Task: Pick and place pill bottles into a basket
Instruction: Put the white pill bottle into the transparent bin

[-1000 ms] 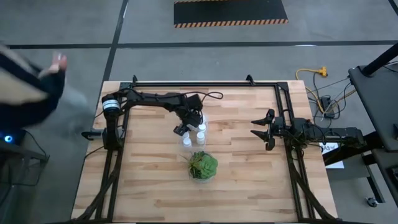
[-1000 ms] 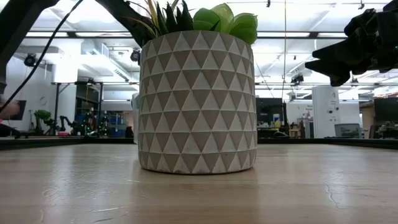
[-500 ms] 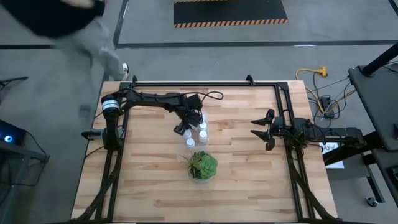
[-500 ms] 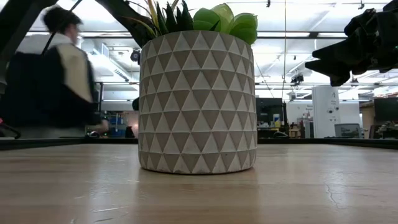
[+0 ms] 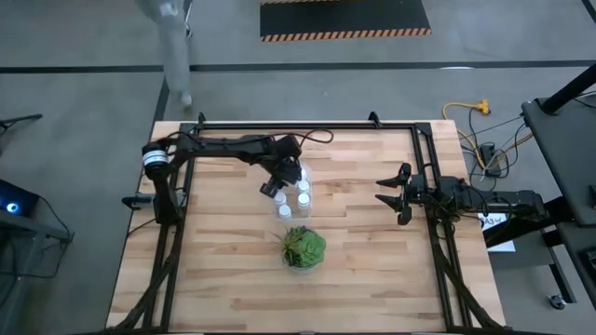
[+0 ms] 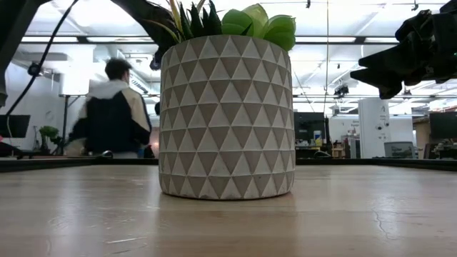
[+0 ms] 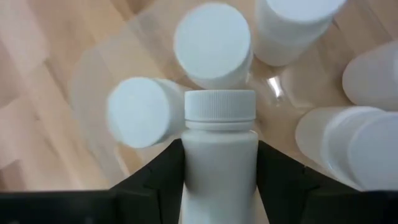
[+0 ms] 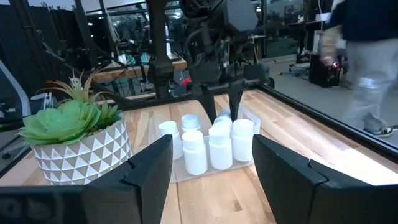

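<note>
My left gripper [image 5: 277, 182] is over the clear basket [image 5: 292, 194] at mid-table, shut on a white pill bottle [image 7: 219, 155]. Several other white pill bottles [image 5: 304, 198] stand upright in the basket on their bases. They also show in the right wrist view [image 8: 194, 152] and, from above, in the left wrist view [image 7: 211, 40]. My right gripper [image 5: 389, 194] is open and empty at the table's right side, level and facing the basket. In the low view the pot hides the basket and the bottles. My left gripper pinches the bottle's body [image 7: 219, 177] between its two fingers [image 7: 163, 180], one on each side. The fingers come from above, pointing down into the basket [image 8: 205, 99]. The bottle lies along the fingers, its cap [image 7: 219, 106] past their tips. I cannot tell whether it rests on anything.
A green plant in a patterned round pot [image 5: 304, 247] stands just on the near side of the basket and fills the low view [image 6: 227, 118]. A black frame [image 5: 307, 125] runs along the table's far edge and sides. A person [image 6: 113, 118] is in the room beyond.
A person has walked past beyond the table's far left corner and into the room behind. Both grippers stay about where they were, the left one now shut over the basket.
</note>
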{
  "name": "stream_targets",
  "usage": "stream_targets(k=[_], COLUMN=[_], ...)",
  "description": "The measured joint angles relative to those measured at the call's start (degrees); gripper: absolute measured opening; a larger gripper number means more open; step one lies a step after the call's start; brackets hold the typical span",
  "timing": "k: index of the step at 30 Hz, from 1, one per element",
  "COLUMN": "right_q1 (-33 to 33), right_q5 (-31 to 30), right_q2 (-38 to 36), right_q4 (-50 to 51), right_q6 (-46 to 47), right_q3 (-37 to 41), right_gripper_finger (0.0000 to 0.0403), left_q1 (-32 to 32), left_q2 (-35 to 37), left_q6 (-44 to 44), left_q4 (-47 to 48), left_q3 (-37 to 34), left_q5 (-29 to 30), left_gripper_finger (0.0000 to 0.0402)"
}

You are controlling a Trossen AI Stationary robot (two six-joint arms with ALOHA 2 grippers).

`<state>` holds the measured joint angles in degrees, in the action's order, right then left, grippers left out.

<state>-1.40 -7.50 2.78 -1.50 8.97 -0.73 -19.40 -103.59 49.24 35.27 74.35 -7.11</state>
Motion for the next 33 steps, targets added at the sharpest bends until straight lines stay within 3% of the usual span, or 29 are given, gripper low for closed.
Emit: stream_targets(k=[11, 23, 33], right_q1=[0.0, 0.0, 0.0], right_q5=[0.0, 0.0, 0.0], right_q2=[0.0, 0.0, 0.0], right_q4=[0.0, 0.0, 0.0], right_q6=[0.0, 0.0, 0.0], right_q3=[0.0, 0.0, 0.0], right_gripper_finger=[0.021, 0.021, 0.021], left_q1=[0.0, 0.3, 0.3], left_q2=[5.2, 16.1, 23.3], left_q6=[-8.5, -29.5, -38.4], left_q4=[0.4, -3.5, -3.8], left_q3=[0.1, 0.1, 0.1], left_q5=[0.0, -3.8, -6.1], left_gripper_finger=[0.0152, 0.0148, 0.0147])
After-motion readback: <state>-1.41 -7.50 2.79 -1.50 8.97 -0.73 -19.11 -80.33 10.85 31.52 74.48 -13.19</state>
